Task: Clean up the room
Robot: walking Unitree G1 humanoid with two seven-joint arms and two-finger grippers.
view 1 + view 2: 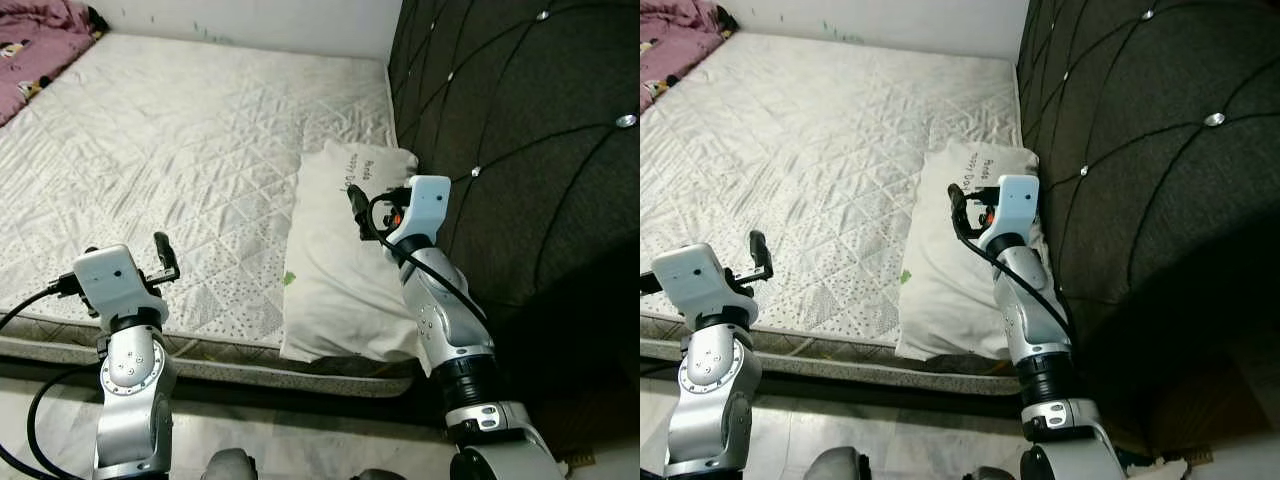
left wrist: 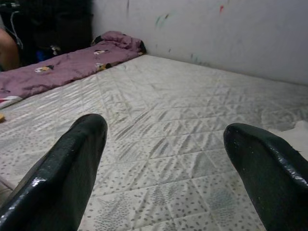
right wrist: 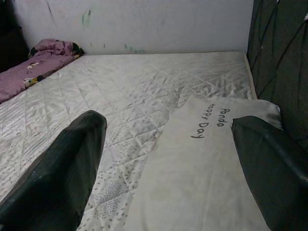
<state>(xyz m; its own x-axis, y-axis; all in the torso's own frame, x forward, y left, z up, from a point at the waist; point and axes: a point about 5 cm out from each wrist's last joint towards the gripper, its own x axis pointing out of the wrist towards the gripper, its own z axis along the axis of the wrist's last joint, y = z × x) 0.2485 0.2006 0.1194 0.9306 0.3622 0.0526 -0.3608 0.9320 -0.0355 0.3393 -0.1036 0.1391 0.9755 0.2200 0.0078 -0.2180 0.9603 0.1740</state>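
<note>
While I hover: both arms above bed (image 1: 180,140).
Right claw (image 3: 168,159): spread, over pillow (image 1: 340,270).
Left claw (image 2: 163,163): spread, empty.

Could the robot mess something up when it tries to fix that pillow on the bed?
Maybe, in two ways. The pillow lies right at the mattress edge, so a pull toward the robot could slide it off onto the floor. The open right gripper hovers over the pillow close to the dark padded headboard, so its arm could bump that. The open left gripper holds nothing above the mattress edge, so it is no help yet.
</note>
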